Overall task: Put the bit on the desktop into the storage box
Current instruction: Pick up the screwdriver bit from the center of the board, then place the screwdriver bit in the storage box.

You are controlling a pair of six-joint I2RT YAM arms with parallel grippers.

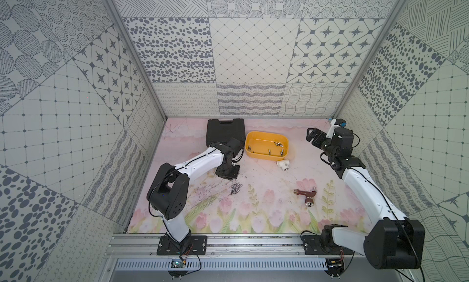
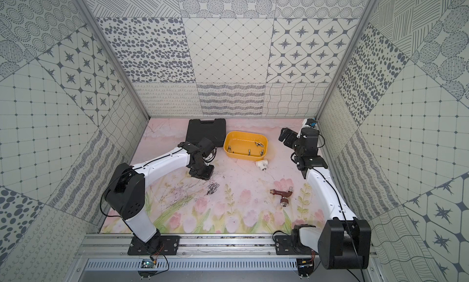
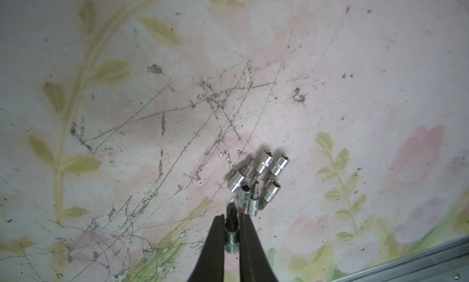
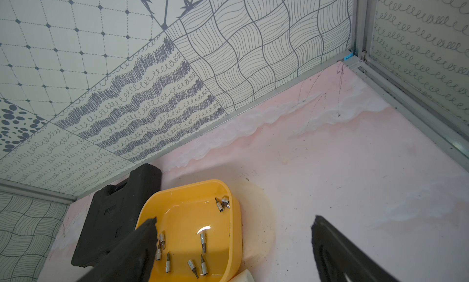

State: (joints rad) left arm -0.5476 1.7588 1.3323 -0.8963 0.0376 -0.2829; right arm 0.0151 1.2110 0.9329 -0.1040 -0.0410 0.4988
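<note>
Left wrist view only: left gripper (image 3: 232, 216) is clamped narrow on one bit (image 3: 231, 242); silver base between the fingers, dark hex tip poking out past the tips; can't tell whether it's clear of the desktop (image 3: 152, 115). Same view: the pile of bits (image 3: 256, 181) lies just past the fingertips; five or six short chrome pieces, socket end plus hex shank, touching each other.

Both top views hide that grip; the left gripper (image 1: 227, 173) points down under its own wrist, just behind the pile of bits (image 1: 235, 189), held bit not visible.

Storage box (image 1: 264, 156) sits at the back, beside the black case (image 1: 224, 131), well apart from the pile; yellow, shallow, rounded corners, no lid.

Right wrist view shows the inside better: storage box (image 4: 187, 217) holds several more bits (image 4: 203, 242), scattered singly plus a small cluster near one corner; glossy floor.

Right gripper (image 4: 234, 218) has its jaws wide apart, nothing in them, near the box.

White pipe tee (image 1: 282, 164) sits just in front of the box; brown tap (image 1: 305, 195) lies further forward.
</note>
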